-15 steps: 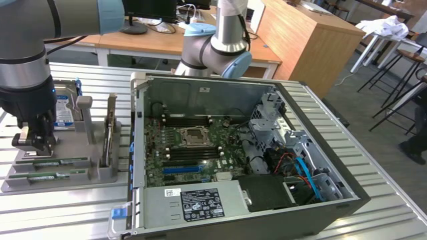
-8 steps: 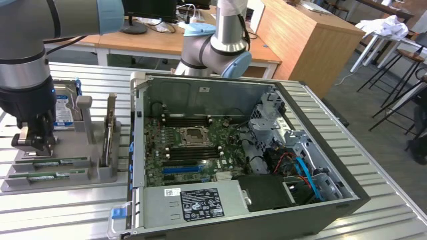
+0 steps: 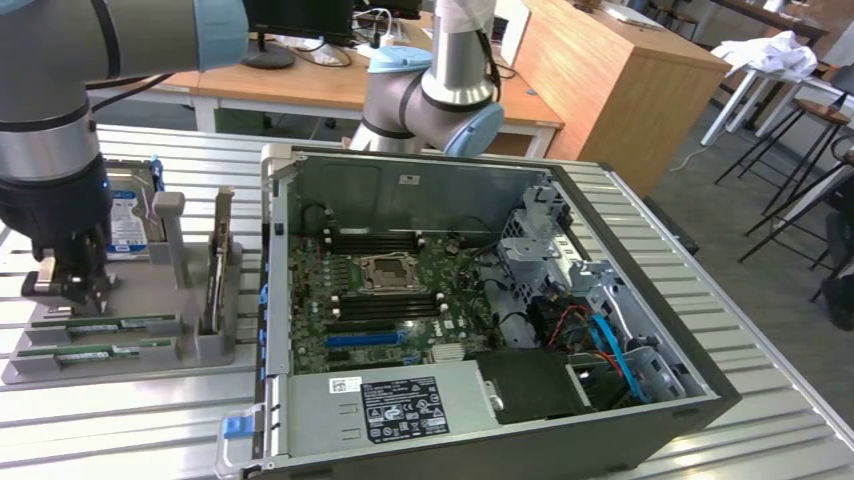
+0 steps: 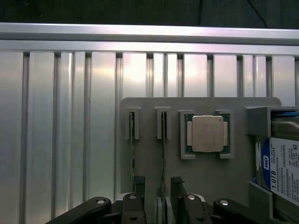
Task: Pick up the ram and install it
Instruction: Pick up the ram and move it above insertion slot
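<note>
Claw [image 4: 157, 189] hangs w/ fingers [image 4: 177, 189] spread wide either side of one ram stick [image 4: 163, 154], which stands on edge in a slot of the grey tray [image 4: 224, 177] beside the open PC case [image 3: 400, 190], apparently so its thin board can be pinched

I read the ram [image 3: 100, 325] as green with a white label. Its holder [image 4: 201, 107] is plain grey. The processor [image 4: 205, 133] is silver on a green frame. The hard drive [image 4: 285, 172] label is white and blue. The desk [image 4: 70, 116] is silver with ribbed stripes. The motherboard [image 3: 387, 300] is green.
</note>
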Tool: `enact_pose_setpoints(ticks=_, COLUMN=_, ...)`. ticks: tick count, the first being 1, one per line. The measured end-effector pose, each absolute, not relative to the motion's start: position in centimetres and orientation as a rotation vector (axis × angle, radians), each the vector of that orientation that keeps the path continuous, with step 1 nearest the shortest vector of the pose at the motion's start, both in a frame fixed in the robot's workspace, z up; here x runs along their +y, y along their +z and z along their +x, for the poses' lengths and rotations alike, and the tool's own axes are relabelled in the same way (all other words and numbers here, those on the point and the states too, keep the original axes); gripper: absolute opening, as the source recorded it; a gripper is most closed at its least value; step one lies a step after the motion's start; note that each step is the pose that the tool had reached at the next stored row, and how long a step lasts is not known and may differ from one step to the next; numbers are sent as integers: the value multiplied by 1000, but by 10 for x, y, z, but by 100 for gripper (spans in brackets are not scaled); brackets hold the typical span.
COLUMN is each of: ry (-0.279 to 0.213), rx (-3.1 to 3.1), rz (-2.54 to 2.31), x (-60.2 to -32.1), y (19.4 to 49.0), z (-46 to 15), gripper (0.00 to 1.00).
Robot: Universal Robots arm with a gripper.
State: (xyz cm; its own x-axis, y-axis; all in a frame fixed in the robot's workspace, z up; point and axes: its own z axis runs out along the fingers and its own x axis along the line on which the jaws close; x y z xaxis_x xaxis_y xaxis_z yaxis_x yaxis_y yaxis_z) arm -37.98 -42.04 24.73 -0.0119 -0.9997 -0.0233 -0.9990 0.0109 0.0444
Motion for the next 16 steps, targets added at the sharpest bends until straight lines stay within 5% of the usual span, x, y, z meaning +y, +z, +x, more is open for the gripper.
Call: enact_pose_setpoints(ticks=16, ry=-75, rx=-2223, rz=2198, x=-428, y=247, z=-380, gripper=36)
